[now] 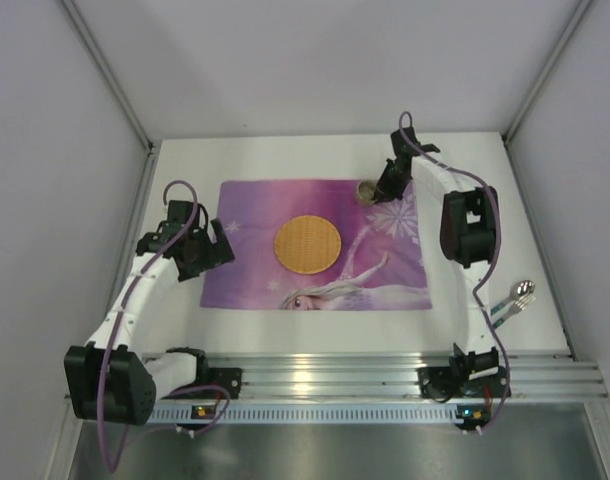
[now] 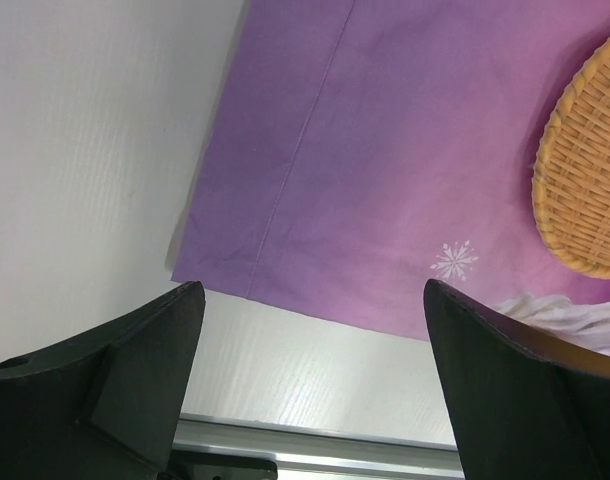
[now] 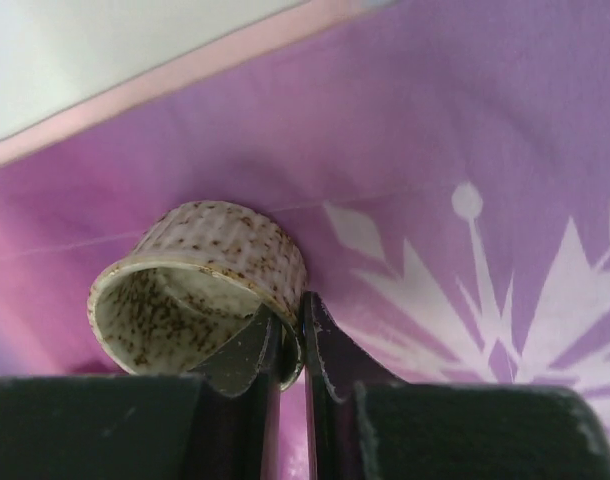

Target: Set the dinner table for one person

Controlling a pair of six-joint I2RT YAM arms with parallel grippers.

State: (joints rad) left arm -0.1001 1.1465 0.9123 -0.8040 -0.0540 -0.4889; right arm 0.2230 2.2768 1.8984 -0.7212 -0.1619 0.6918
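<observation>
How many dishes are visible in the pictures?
2. A round woven wicker plate in the middle of the purple cloth placemat; a small speckled ceramic cup near its far edge, pinched by the right gripper.

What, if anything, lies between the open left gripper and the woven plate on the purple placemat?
Nothing visible. Only bare purple placemat lies between the left gripper and the woven plate. The speckled cup, pinched at its rim by the right gripper, is near the mat's far right corner, well off that path.

Soft, even light, faint shadows, glare on the aluminium rail [image 1: 315,372], wrist-view foregrounds blurry.
</observation>
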